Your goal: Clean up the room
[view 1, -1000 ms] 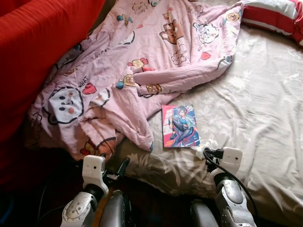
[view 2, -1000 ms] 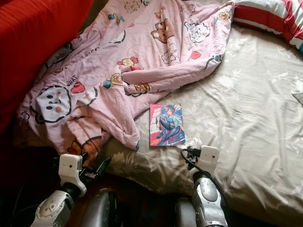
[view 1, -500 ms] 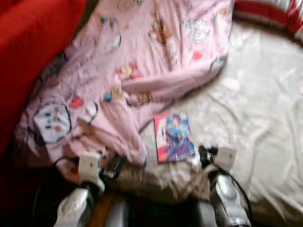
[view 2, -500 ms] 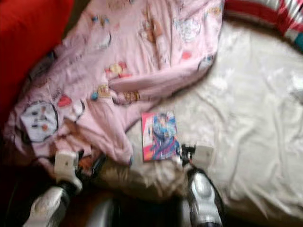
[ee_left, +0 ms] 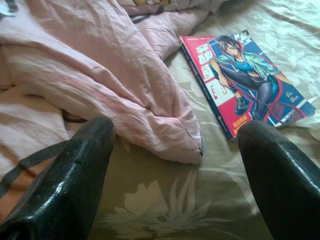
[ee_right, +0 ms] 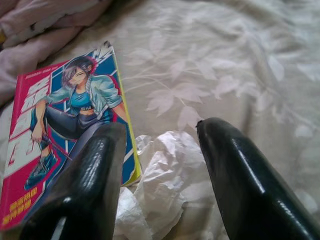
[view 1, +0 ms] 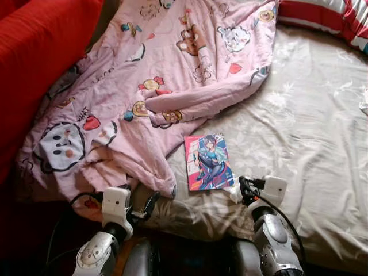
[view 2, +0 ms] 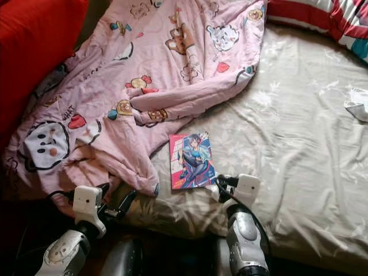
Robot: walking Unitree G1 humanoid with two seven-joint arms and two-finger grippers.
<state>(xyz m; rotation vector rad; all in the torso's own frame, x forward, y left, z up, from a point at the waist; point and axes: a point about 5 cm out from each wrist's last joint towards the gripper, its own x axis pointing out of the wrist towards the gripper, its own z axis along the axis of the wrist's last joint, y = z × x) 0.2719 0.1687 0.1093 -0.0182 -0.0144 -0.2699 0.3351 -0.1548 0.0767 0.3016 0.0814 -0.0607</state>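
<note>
A comic book with a red and blue cover lies flat on the beige leaf-patterned bed sheet. A crumpled white tissue sits against the book's near corner. My right gripper is open just above the tissue, its fingers on either side of it and beside the book's edge. A rumpled pink cartoon blanket covers the bed's left half and spills over the front edge. My left gripper is open and low at the bed's front edge, facing a fold of the blanket, with the book beyond it.
Red fabric rises along the left side. A red and white striped pillow lies at the back right. A small white scrap rests on the sheet at the far right. The floor below the bed edge is dark.
The whole picture shifted and blurred half a second ago, so the camera moved. Both arms keep much the same pose near the bed's front edge. Book, tissue and blanket lie as before.
</note>
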